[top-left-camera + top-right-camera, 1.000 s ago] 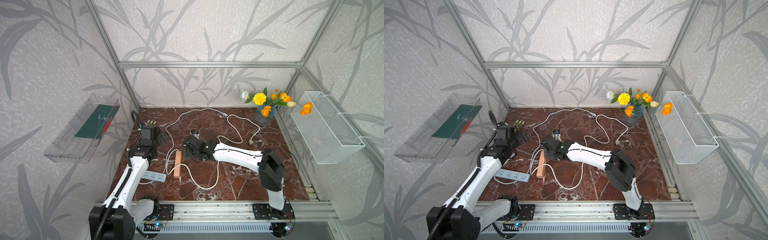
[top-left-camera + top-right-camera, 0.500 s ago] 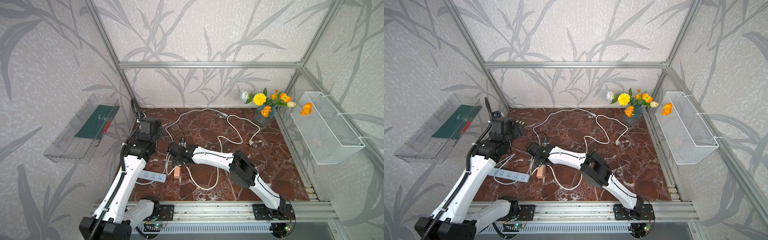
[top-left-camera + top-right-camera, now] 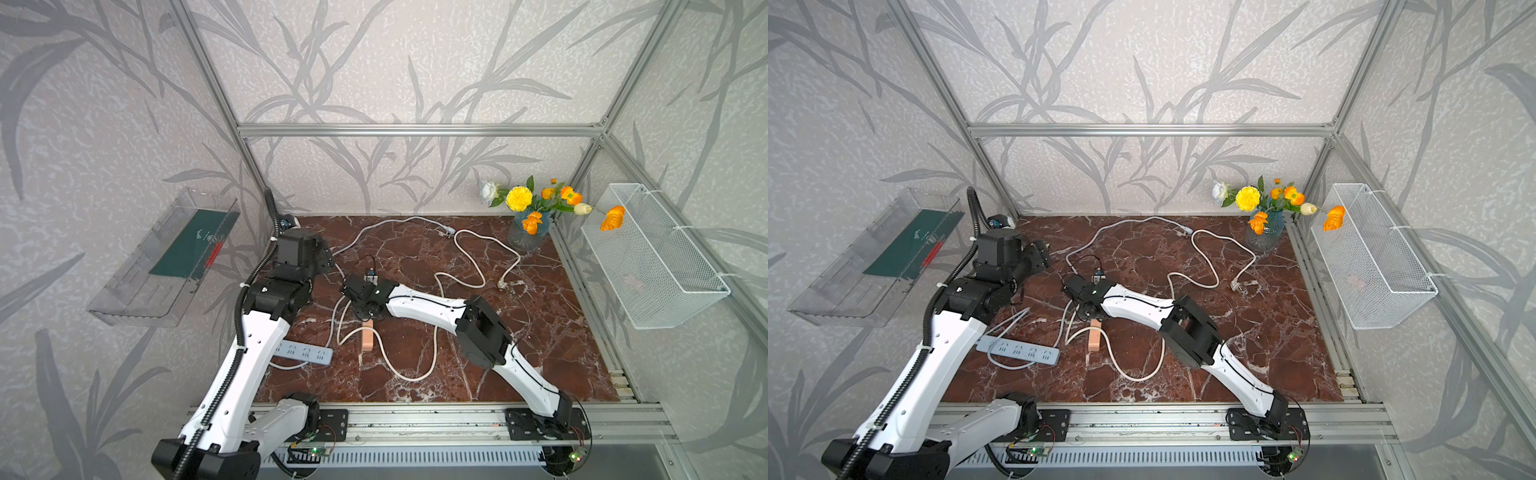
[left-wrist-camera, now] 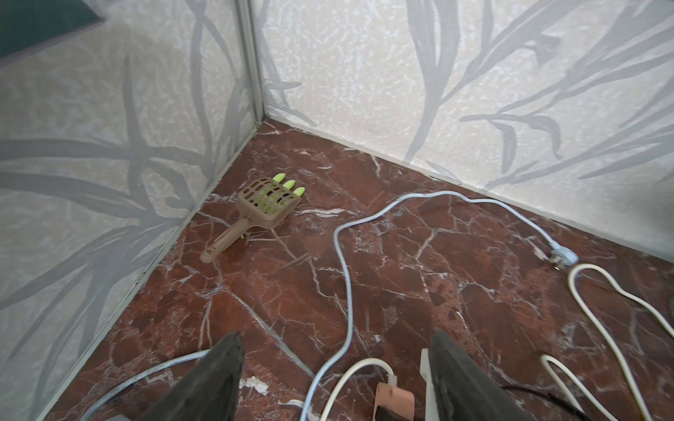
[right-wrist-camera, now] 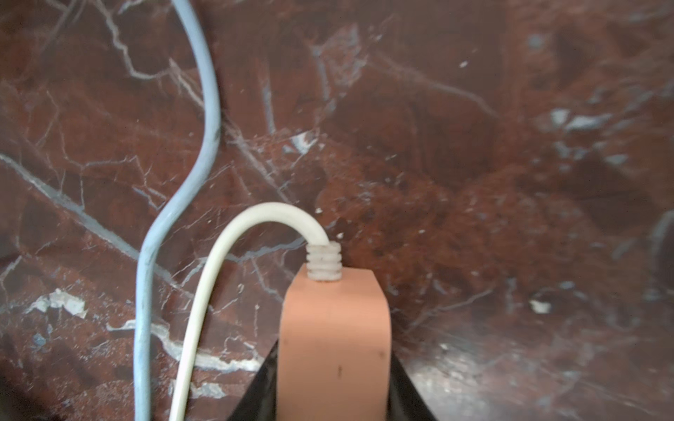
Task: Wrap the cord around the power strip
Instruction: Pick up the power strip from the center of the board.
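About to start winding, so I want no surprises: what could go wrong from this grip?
1. The right gripper pinches the peach power strip at its cord end, so the grip itself may obstruct winding the white cord there.
2. The blue-grey cord lies right beside the white one; lifting may snag it.

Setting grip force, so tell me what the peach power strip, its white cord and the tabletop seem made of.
Peach power strip: probably matte plastic; even colour, no glare. White cord: flexible rubbery or vinyl sheath; soft bend, ribbed collar. Tabletop: red marble or marble-look laminate; white veins, slight sheen.
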Tool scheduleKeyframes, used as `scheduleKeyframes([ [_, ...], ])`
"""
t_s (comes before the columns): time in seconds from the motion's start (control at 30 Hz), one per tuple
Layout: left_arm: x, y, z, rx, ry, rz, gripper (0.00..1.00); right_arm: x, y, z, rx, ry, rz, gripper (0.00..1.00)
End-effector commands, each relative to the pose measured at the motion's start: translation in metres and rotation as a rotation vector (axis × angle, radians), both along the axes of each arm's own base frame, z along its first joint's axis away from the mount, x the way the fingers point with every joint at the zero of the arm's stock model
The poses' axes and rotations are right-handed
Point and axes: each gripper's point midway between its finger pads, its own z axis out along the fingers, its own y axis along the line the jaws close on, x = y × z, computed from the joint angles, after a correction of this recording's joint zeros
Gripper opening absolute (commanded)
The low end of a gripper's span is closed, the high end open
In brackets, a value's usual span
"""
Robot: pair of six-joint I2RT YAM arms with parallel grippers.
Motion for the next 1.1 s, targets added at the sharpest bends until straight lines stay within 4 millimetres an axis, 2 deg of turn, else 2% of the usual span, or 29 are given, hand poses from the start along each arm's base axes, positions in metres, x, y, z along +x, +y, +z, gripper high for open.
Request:
scheduleKeyframes([
  [0.0,0.004,-0.04,0.021,-0.064,-0.03,-0.181,0.78,0.048,-0.029,0.111,0.077,-0.253,-0.037,0.33],
  [0.07,0.006,-0.058,0.027,-0.091,-0.038,-0.255,0.78,0.063,-0.052,0.163,0.035,-0.394,-0.044,0.29],
  [0.13,0.006,-0.074,0.033,-0.129,-0.051,-0.318,0.78,0.071,-0.077,0.208,-0.03,-0.527,-0.053,0.28],
  [0.2,0.006,-0.094,0.037,-0.2,-0.072,-0.395,0.78,0.073,-0.107,0.243,-0.109,-0.643,-0.088,0.28],
  [0.27,0.005,-0.125,0.033,-0.325,-0.084,-0.509,0.78,0.068,-0.126,0.259,-0.086,-0.648,-0.114,0.28],
  [0.33,0.003,-0.157,0.029,-0.483,-0.1,-0.632,0.78,0.061,-0.136,0.27,-0.045,-0.626,-0.129,0.28],
  [0.4,-0.003,-0.179,0.026,-0.632,-0.137,-0.725,0.75,0.057,-0.151,0.284,-0.066,-0.631,-0.162,0.28],
  [0.5,-0.009,-0.186,0.018,-0.661,-0.166,-0.743,0.76,0.057,-0.181,0.292,-0.019,-0.592,-0.247,0.23],
  [0.53,-0.014,-0.194,0.011,-0.618,-0.15,-0.762,0.75,0.056,-0.186,0.296,0.022,-0.583,-0.267,0.19],
  [0.6,-0.028,-0.215,-0.004,-0.468,-0.119,-0.816,0.75,0.052,-0.188,0.3,0.047,-0.568,-0.279,0.17],
  [0.67,-0.043,-0.23,-0.014,-0.313,-0.124,-0.864,0.77,0.052,-0.194,0.295,0.044,-0.53,-0.308,0.15],
  [0.77,-0.051,-0.234,-0.027,-0.11,-0.147,-0.84,0.77,0.052,-0.202,0.281,0.058,-0.465,-0.344,0.12],
  [0.9,-0.058,-0.251,-0.028,0.108,-0.17,-0.87,0.8,0.048,-0.202,0.267,0.106,-0.4,-0.369,0.13],
  [0.97,-0.054,-0.245,-0.021,0.205,-0.169,-0.822,0.79,0.048,-0.203,0.263,0.106,-0.389,-0.378,0.13],
  [1.07,-0.05,-0.208,0.006,0.234,-0.219,-0.677,0.8,0.052,-0.217,0.247,0.109,-0.331,-0.409,0.13],
])
